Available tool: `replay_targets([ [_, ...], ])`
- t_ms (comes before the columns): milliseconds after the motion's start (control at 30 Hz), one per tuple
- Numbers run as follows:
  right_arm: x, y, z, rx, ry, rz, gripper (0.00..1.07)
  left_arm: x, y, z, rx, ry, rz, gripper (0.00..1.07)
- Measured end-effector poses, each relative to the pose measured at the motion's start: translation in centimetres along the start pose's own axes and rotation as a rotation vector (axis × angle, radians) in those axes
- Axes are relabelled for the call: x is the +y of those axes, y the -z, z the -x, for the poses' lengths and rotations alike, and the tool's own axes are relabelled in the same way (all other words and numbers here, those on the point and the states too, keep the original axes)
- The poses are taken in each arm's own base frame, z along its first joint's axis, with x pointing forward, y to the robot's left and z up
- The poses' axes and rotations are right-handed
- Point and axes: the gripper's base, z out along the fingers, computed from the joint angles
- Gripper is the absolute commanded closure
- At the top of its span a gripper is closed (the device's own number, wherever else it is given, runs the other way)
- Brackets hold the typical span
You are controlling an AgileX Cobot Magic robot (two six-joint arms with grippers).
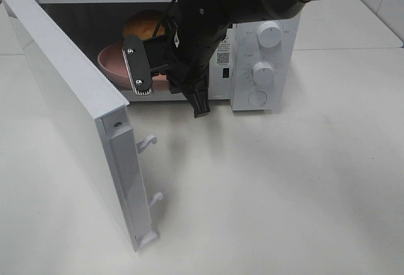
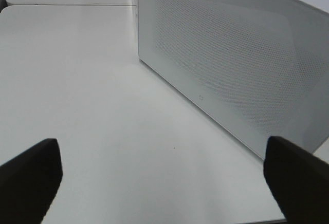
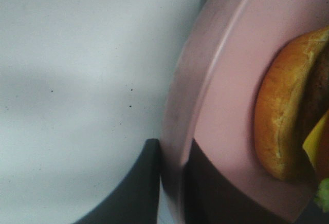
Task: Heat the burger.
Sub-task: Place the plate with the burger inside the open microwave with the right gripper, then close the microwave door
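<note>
The glossy golden-bun burger [image 1: 146, 24] sat on the round pink plate [image 1: 110, 64], just inside the white microwave oven [image 1: 265, 67]. I judged it soft, stacked and easily toppled, so best carried by the stiff plate's rim. My right end effector [image 3: 172, 183] was clenched on that rim at about five o'clock. The left end effector [image 2: 164, 183] hung released over the white surface [image 2: 77, 80], facing the open door [image 2: 231, 70] at the oven's nine o'clock.

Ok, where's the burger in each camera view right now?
Exterior high: burger inside the open microwave, upper centre, on the pink plate.
Left wrist: not in it; only the microwave door, outer face, shows.
Right wrist: burger on the pink plate, inward of its rim.
Shared landmark: the pink plate, exterior and right wrist.
</note>
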Motion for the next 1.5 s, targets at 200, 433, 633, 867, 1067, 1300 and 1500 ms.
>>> replay_targets([
  [200,-0.2,-1.1,0.5,0.023,-0.047,-0.009,1.06,0.0,0.0,0.0,0.000,0.000,0.000,0.06],
  [433,-0.5,-2.1,0.6,0.032,-0.102,-0.012,1.06,0.0,0.0,0.0,0.000,0.000,0.000,0.06],
  [633,-0.6,-2.2,0.6,0.035,-0.107,-0.014,1.05,0.0,0.0,0.0,0.000,0.000,0.000,0.06],
  [867,-0.5,-2.4,0.7,0.036,-0.150,-0.015,0.95,0.0,0.0,0.0,0.000,0.000,0.000,0.06],
  [1067,-0.6,-2.5,0.5,0.047,-0.159,-0.018,0.81,0.0,0.0,0.0,0.000,0.000,0.000,0.06],
  [1300,-0.7,-2.5,0.0,0.064,-0.182,-0.018,0.70,0.0,0.0,0.0,0.000,0.000,0.000,0.06],
  [1500,-0.8,-2.5,0.1,0.058,-0.200,-0.025,0.70,0.0,0.0,0.0,0.000,0.000,0.000,0.06],
])
